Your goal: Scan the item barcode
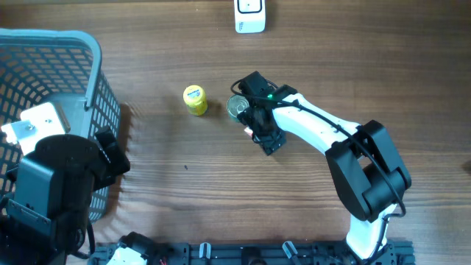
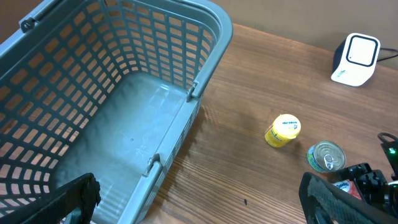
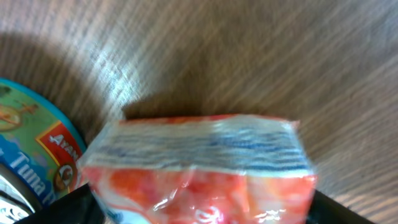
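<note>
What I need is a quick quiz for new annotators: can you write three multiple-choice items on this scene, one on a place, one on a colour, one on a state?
1. Where is the tuna can?
A) inside the basket
B) on the table, outside the basket
C) on a shelf

2. What colour is the small jar left of the can?
A) yellow
B) purple
C) black

3. How is the left gripper?
A) shut on the can
B) open, gripping nothing
C) shut on the jar

Answers:
1 B, the can stands on bare wood well away from the basket.
2 A, both the jar's body and its lid are yellow.
3 B, the left wrist view shows its fingers wide apart and closed on nothing.
</note>
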Controlling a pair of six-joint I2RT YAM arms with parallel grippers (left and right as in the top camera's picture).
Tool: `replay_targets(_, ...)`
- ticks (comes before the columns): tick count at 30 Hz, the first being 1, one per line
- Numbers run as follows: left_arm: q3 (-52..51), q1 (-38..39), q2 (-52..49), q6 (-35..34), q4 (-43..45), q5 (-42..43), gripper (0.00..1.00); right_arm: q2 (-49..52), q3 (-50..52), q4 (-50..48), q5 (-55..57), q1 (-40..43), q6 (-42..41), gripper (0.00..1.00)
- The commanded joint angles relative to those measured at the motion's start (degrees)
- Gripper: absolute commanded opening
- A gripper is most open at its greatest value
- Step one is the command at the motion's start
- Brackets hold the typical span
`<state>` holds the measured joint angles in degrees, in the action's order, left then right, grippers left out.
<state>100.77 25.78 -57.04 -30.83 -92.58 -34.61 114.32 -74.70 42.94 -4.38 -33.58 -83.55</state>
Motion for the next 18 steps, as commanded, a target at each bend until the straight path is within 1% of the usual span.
replay_targets(1,-0.1,0.2,0.0,-1.2,0.2,0.1,1.0,1.7,-0.3,0.5,5.0,0.1,9.1,0.73)
replay_targets(3,-0.1,0.2,0.0,-1.2,0.2,0.1,1.0,1.7,-0.3,0.8,5.0,0.1,10.2,0.61)
replay_targets(6,-0.1,0.2,0.0,-1.2,0.1,0.1,1.0,1.7,-0.3,0.8,4.2,0.1,11.5,0.51)
replay_targets(8,-0.1,0.2,0.0,-1.2,0.1,0.1,1.0,1.7,-0.3,1.2,1.6,0.1,11.8,0.51)
replay_targets(13,-0.1,0.2,0.0,-1.2,0.1,0.1,1.0,1.7,-0.3,0.8,-10.6,0.2,16.3,0.51)
replay_targets(14,-0.1,0.2,0.0,-1.2,0.1,0.1,1.0,1.7,-0.3,0.9,-15.0,0.2,17.8,0.51)
replay_targets(18,-0.1,0.2,0.0,-1.2,0.1,0.7,1.0,1.7,-0.3,1.7,-26.2,0.2,22.9,0.57)
